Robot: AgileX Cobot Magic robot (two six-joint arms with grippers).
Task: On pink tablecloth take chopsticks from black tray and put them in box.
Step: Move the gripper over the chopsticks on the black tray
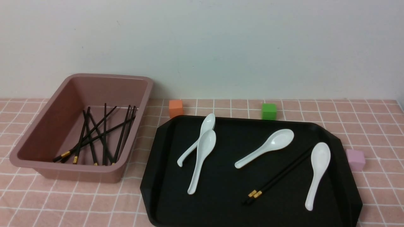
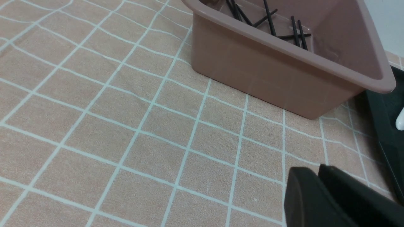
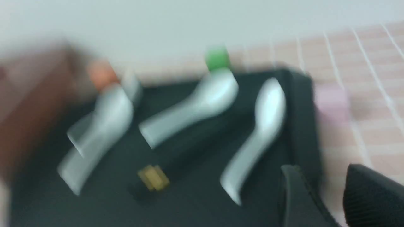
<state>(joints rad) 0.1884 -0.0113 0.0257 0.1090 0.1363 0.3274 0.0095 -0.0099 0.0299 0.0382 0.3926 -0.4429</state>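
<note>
A pair of black chopsticks [image 1: 279,178] with gold bands lies on the black tray [image 1: 221,205], between two white spoons; it also shows blurred in the right wrist view [image 3: 154,178]. Several more chopsticks [image 1: 94,138] lie in the mauve box [image 1: 79,171] on the pink tablecloth [image 1: 63,205]. No gripper shows in the front view. My left gripper [image 2: 317,171] is shut and empty over the cloth beside the box [image 2: 277,78]. My right gripper [image 3: 318,171] is open and empty, in front of the tray.
Several white soup spoons [image 1: 268,148] lie on the tray. An orange cube [image 1: 175,108], a green cube [image 1: 269,111] and a pink cube [image 1: 355,159] stand on the cloth around the tray. A white wall stands behind. The right wrist view is motion-blurred.
</note>
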